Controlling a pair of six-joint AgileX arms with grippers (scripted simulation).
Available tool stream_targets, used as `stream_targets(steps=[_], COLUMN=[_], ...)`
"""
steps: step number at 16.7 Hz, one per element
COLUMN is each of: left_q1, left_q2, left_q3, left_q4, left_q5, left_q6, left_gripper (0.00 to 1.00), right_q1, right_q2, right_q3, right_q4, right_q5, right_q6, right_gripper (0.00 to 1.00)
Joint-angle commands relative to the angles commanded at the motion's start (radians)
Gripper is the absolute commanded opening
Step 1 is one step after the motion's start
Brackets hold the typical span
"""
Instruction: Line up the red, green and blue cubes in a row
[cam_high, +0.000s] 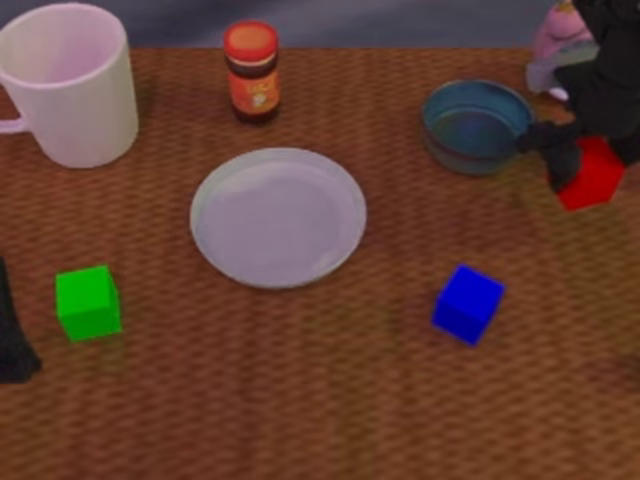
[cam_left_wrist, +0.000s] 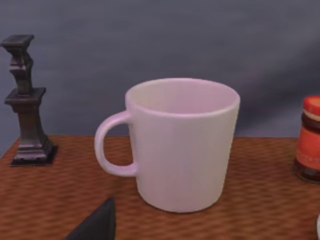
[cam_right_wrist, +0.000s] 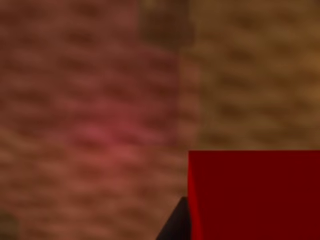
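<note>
At the table's right edge my right gripper (cam_high: 572, 158) is down over the red cube (cam_high: 595, 178) and shut on it. In the right wrist view the red cube (cam_right_wrist: 255, 195) fills the corner, and one dark fingertip (cam_right_wrist: 176, 224) presses against its side. The blue cube (cam_high: 468, 303) lies right of centre, towards the front. Near the left edge sits the green cube (cam_high: 88, 302). My left gripper (cam_high: 16, 350) is parked at the left edge beside the green cube, open and holding nothing. One of its fingertips (cam_left_wrist: 97, 225) shows in the left wrist view.
A white plate (cam_high: 215, 190) lies in the middle. A large white mug (cam_high: 70, 85) stands at the back left, a red-capped orange jar (cam_high: 251, 72) behind the plate and a blue-grey bowl (cam_high: 445, 135) beside the red cube. A pink alarm clock (cam_high: 560, 40) is at the back right.
</note>
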Motion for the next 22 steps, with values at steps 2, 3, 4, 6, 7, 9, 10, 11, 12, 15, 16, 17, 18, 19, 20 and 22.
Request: stream_targets(steps=[2,3,4,6,7,9,10,11,12,15,16,17,18,19,20,22], left_q1=[0.0,0.0,0.0,0.0,0.0,0.0,0.0,0.0,0.0,0.0,0.0,0.0,0.0,0.0,0.0,0.0], left_q2=[0.0,0.0,0.0,0.0,0.0,0.0,0.0,0.0,0.0,0.0,0.0,0.0,0.0,0.0,0.0,0.0], left_q3=[0.0,0.0,0.0,0.0,0.0,0.0,0.0,0.0,0.0,0.0,0.0,0.0,0.0,0.0,0.0,0.0], left_q4=[0.0,0.0,0.0,0.0,0.0,0.0,0.0,0.0,0.0,0.0,0.0,0.0,0.0,0.0,0.0,0.0], left_q5=[0.0,0.0,0.0,0.0,0.0,0.0,0.0,0.0,0.0,0.0,0.0,0.0,0.0,0.0,0.0,0.0], left_q6=[0.0,0.0,0.0,0.0,0.0,0.0,0.0,0.0,0.0,0.0,0.0,0.0,0.0,0.0,0.0,0.0], left_gripper=[1.0,1.0,1.0,1.0,1.0,1.0,1.0,1.0,1.0,1.0,1.0,1.0,1.0,1.0,1.0,1.0], right_q1=[0.078,0.125,0.177,0.291,0.352,0.475,0.535,0.592,0.647,0.775,0.802,0.82,0.829,0.829,0.829,0.826], right_q2=[0.011,0.016,0.02,0.028,0.031,0.035,0.036,0.036,0.034,0.02,0.016,0.012,0.009,0.009,0.009,0.013], right_q3=[0.02,0.031,0.04,0.057,0.065,0.079,0.085,0.091,0.095,0.103,0.104,0.104,0.104,0.104,0.104,0.102], right_q4=[-0.013,-0.021,-0.029,-0.046,-0.054,-0.071,-0.079,-0.085,-0.09,-0.096,-0.096,-0.096,-0.095,-0.095,-0.095,-0.094], right_q5=[0.002,0.004,0.005,0.008,0.009,0.011,0.012,0.013,0.014,0.02,0.021,0.023,0.023,0.023,0.023,0.021], right_q6=[0.095,0.156,0.226,0.39,0.48,0.666,0.756,0.838,0.911,1.066,1.096,1.116,1.126,1.126,1.126,1.126], right_gripper=[0.0,0.0,0.0,0.0,0.0,0.0,0.0,0.0,0.0,0.0,0.0,0.0,0.0,0.0,0.0,0.0])
